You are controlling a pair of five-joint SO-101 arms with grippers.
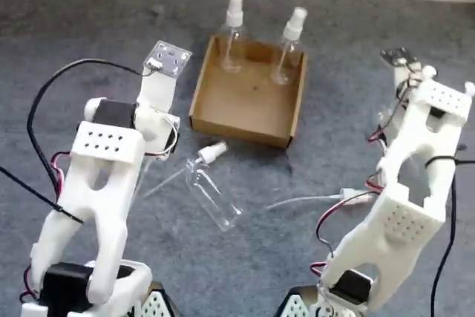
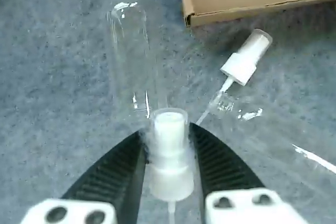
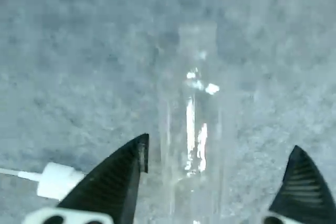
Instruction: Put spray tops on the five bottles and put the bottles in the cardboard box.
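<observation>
Of the five bottles, two look finished: one topped bottle (image 1: 233, 35) and a second topped bottle (image 1: 288, 46) stand upright inside the cardboard box (image 1: 223, 120), against its far wall. The box sits mid-desk, towards the far edge.

Three bottles are left, as we judge it. The lying bottle (image 1: 214, 197) rests on its side in the middle of the desk, just off the near wall of the box. A loose spray top (image 1: 211, 152) lies across its neck; the tube runs outside the bottle, and the head is not seated.

A second bare bottle (image 2: 131, 51) lies just beyond the left claw (image 2: 167, 132), near the box corner. That claw is clamped on the held spray top (image 2: 169, 150), head outward, with its tube trailing back between the fingers. We take the step in hand to be mating this top with a bottle.

Towards the right edge, the right claw (image 3: 218, 145) stands wide apart, straddling a third bare bottle (image 3: 194, 114) without gripping it. The last spray top (image 3: 55, 180) lies just beside one finger, with its tube stretched along the grey desk (image 1: 74, 50).

So every top has a bottle waiting: two are done, and three must be fitted and boxed.
</observation>
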